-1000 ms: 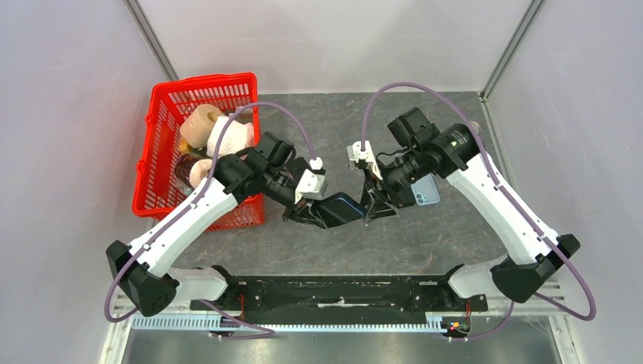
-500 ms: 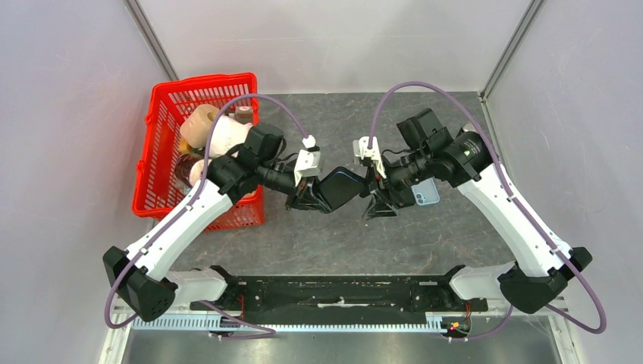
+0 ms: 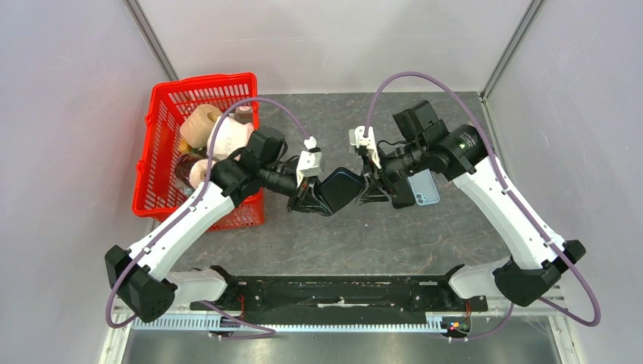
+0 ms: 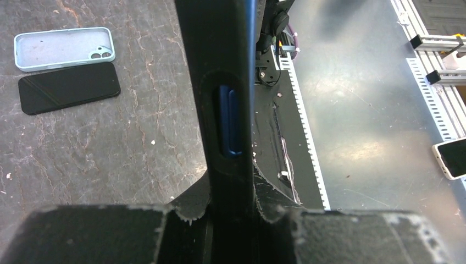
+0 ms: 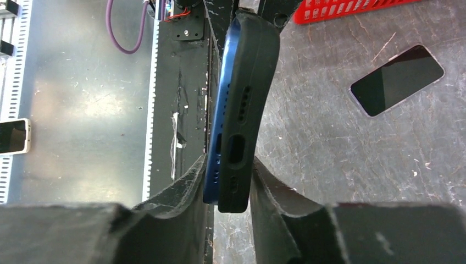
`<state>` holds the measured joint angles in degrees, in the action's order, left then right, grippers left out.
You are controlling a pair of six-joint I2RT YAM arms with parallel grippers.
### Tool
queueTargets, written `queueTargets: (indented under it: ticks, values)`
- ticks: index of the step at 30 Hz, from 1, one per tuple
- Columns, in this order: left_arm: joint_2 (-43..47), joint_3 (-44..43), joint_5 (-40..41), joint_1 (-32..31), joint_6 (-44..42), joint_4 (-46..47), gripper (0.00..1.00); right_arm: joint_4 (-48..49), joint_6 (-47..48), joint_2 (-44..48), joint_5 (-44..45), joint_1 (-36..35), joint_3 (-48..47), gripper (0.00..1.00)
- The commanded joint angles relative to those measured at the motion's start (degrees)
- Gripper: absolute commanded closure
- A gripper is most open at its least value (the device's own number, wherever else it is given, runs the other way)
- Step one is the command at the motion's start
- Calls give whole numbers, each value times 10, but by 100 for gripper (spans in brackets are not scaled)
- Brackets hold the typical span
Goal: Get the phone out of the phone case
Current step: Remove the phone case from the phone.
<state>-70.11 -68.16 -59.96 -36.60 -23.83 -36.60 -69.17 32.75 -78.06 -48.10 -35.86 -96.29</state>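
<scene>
A blue phone [image 5: 218,140] in a black phone case [image 5: 254,93] hangs above the table centre [image 3: 341,189], edge up, between both grippers. My left gripper [image 4: 233,203] is shut on one end of the cased phone, and a blue side button [image 4: 228,121] shows through the case cutout. My right gripper [image 5: 231,187] is shut on the other end, one finger on the blue phone edge and the other on the case. At that end the black case stands slightly off the phone. From above, the left gripper [image 3: 309,201] and right gripper [image 3: 371,189] face each other.
A red basket [image 3: 163,152] with paper rolls stands at the back left. On the table under the right arm lie a pale mint case [image 4: 63,48] and a bare black phone [image 4: 68,87]. The black arm rail [image 3: 341,292] runs along the near edge.
Both arms carried the cased phone away from the bases and tilted it. The right gripper closed further on the phone's end. The left grip is unchanged.
</scene>
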Motion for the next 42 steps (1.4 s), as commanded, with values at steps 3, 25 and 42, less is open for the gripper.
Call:
queueTargets:
  ticks: [3,25,42]
  values:
    - [21,-3,-36,3,11,42,98,-24,48,3,-39,5,-22,83]
    - [2,-41,-48,-52,-383,-250,98,-212,296,-58,-159,5,-58,100]
    - [-38,-79,-54,-95,-425,-275,98,-240,356,-92,-180,5,-71,100]
